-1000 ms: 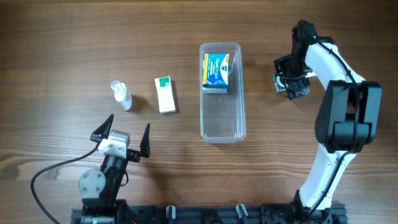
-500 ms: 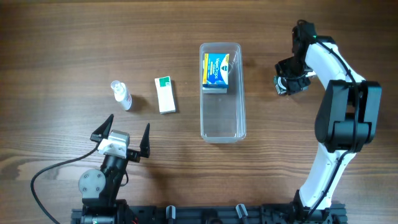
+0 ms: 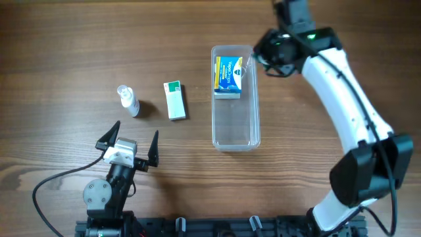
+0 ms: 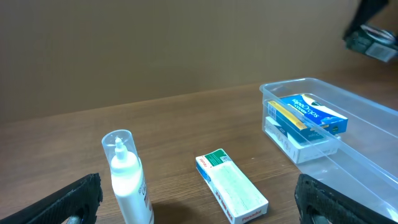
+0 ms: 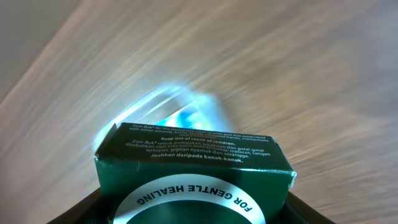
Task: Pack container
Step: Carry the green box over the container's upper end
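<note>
Right gripper [image 3: 266, 58] clasps green box [image 5: 193, 168] beside container [image 3: 235, 122]; left gripper [image 3: 132, 143] spread

Left arm: folded low, well apart from the container [image 3: 235, 125], off its near left side. Left gripper [image 3: 137, 130]: jaws spread wide, nothing between them. Right arm: stretched out to the container's far right corner. Right gripper [image 3: 268, 58]: clamped on a dark green box [image 5: 199, 163].

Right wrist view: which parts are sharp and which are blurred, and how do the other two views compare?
Right wrist: the green box is sharp, its print legible; the table behind it is smeared into streaks. Left wrist: spray bottle, white box and container are crisp. Overhead: even light, all sharp but the moving right gripper.
</note>
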### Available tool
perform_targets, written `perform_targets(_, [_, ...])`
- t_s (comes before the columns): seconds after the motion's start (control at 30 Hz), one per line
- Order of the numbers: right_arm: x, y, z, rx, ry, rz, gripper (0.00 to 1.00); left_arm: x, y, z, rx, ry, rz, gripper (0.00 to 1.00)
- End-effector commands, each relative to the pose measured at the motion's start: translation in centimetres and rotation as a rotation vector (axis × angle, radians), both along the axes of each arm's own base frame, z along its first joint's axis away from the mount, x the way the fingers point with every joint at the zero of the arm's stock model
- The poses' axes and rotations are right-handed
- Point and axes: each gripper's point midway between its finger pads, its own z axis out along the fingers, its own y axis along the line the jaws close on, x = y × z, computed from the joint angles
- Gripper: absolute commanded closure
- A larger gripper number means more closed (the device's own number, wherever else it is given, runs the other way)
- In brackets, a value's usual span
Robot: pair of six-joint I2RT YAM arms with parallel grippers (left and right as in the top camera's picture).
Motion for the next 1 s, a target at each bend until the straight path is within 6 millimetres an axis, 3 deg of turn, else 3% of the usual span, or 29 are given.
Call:
perform_targets(0.0, [-0.7,3.4,1.2,-0.088,-0.068,0.181,0.34,0.0,0.0,-0.2,0.001,0.001,-0.002,0.0])
perform_targets(0.17, [-1.4,6.4,-0.7,-0.189,-0.073,0.429,0.33,0.0,0.0,-0.2,0.001,0.001,-0.002,0.0])
perform_targets(0.43, [-1.8,7.8,-7.1,-0.239,0.036,0.679,0.28,0.0,0.0,-0.2,0.001,0.001,-0.002,0.0])
perform_targets(0.67, [-1.5,7.9,-7.4,-0.245,0.025,0.698,0.21,0.0,0.0,-0.2,0.001,0.001,-0.002,0.0])
perform_targets(0.8, [-1.7,9.8,-6.9,-0.139,0.001,0.715,0.2,0.0,0.0,-0.2,0.001,0.001,-0.002,0.0])
perform_targets(0.97, [-1.6,10.1,-6.7,-0.114,-0.002,0.697,0.2,0.0,0.0,-0.2,0.001,0.001,-0.002,0.0])
